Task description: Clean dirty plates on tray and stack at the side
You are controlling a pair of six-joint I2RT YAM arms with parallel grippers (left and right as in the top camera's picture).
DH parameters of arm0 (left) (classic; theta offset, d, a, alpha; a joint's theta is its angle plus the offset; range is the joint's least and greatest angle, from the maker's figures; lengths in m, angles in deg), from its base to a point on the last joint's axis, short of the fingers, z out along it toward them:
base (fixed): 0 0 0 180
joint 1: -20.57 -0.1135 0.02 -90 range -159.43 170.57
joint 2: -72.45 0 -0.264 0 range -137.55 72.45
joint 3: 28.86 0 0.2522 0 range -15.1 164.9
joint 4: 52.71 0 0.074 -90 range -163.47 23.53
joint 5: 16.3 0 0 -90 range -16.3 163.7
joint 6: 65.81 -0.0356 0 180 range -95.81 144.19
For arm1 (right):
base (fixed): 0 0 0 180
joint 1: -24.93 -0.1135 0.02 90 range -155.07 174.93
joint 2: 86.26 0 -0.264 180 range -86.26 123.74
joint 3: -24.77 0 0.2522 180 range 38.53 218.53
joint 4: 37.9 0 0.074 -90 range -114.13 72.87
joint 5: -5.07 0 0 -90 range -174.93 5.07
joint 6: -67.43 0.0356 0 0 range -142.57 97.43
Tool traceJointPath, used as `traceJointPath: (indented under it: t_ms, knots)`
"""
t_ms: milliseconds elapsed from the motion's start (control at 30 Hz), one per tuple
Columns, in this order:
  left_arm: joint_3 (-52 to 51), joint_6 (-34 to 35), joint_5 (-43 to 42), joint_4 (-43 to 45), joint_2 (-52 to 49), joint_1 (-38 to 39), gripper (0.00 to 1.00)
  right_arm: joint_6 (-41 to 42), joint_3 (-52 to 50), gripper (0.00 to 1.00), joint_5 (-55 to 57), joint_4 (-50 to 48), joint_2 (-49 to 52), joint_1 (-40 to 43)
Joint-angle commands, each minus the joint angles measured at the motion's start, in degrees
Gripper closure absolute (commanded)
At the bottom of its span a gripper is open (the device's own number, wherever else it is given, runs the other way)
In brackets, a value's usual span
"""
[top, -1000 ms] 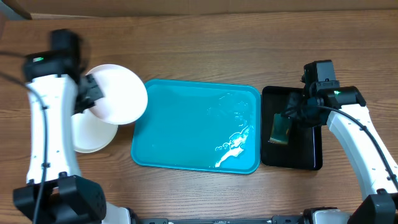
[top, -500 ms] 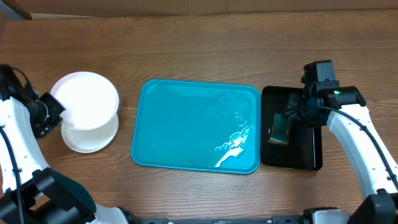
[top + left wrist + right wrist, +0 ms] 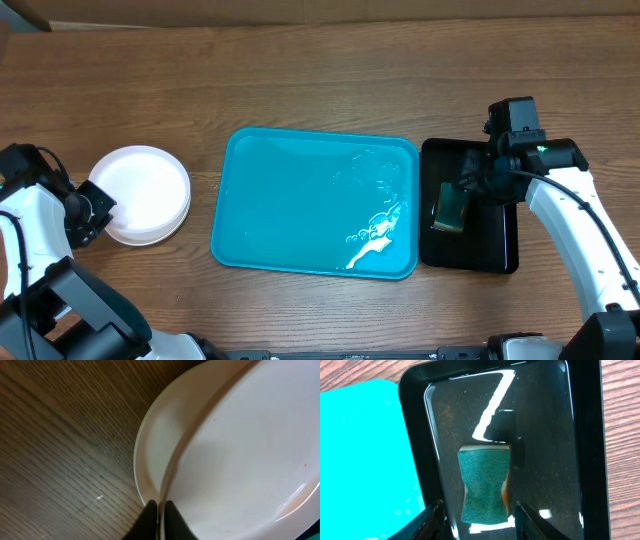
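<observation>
A stack of white plates (image 3: 140, 193) sits on the table left of the turquoise tray (image 3: 290, 215), which holds only water streaks. My left gripper (image 3: 95, 208) is at the stack's left edge, shut on the rim of the top white plate (image 3: 250, 455); a lower plate (image 3: 152, 455) shows beneath it. The pale yellow-green plate is not distinguishable. My right gripper (image 3: 477, 517) is open over the black tray (image 3: 585, 435), its fingers either side of a green sponge (image 3: 484, 485) without touching it.
The black tray (image 3: 500, 235) stands right of the turquoise tray and is wet. Bare wooden table lies behind both trays. A cardboard edge runs along the far side.
My left arm carried the white plate leftward off the tray side and lowered it onto the other plates. The right arm has not moved.
</observation>
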Motion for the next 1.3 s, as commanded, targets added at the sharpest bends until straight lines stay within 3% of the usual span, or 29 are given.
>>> traceJointPath:
  t_ms: [0, 100, 167, 367, 567, 667, 767, 833, 900, 933, 1100, 1267]
  knots:
    - [-0.55, 0.98, 0.98, 0.70, -0.04, -0.09, 0.61, -0.39, 0.83, 0.52, 0.50, -0.13, -0.90, 0.11]
    - [-0.52, 0.98, 0.07, 0.87, -0.02, -0.09, 0.26, -0.39, 0.83, 0.50, 0.50, -0.28, -0.90, 0.11]
    - [-0.35, 0.98, -0.96, 0.83, 0.02, 0.15, 0.15, -0.39, 0.83, 0.50, 0.50, -0.31, -0.90, 0.11]
    - [0.02, -2.62, -6.16, 2.27, 2.49, 5.22, 0.12, -0.48, 0.85, 0.47, 0.04, -2.54, -0.92, -0.61]
    - [0.02, -10.93, -10.51, 4.94, 7.89, 17.53, 0.12, -6.10, 0.98, 0.40, -9.68, -9.88, -0.92, -2.60]
    - [0.02, -12.81, -11.10, 2.29, 9.88, 23.69, 0.00, -6.14, 1.79, 0.37, -13.77, -10.71, -0.92, -2.58]
    - [0.02, -12.70, -11.52, -3.67, 11.17, 27.63, 0.00, -7.56, 3.61, 0.36, -14.91, -6.69, -1.09, -2.49]
    - [0.02, -12.37, -12.57, -7.89, 11.74, 28.92, 0.00, -7.54, 4.22, 0.32, -14.71, -4.66, -1.84, -2.49]
    - [0.02, -12.35, -13.20, -10.97, 12.37, 29.16, 0.00, -7.21, 4.22, 0.16, -14.12, -3.37, -3.21, -2.49]
    - [0.02, -12.35, -13.60, -12.39, 12.85, 29.14, 0.00, -6.27, 4.22, 0.13, -13.38, -2.40, -4.17, -2.49]
    - [0.00, -12.81, -14.08, -17.14, 17.66, 29.14, 0.00, -4.02, 4.17, 0.08, -8.04, 1.86, -9.18, -2.49]
    - [0.00, -13.92, -14.05, -16.50, 25.86, 29.14, 0.00, -3.98, 3.32, 0.01, -5.42, 4.52, -15.15, -2.49]
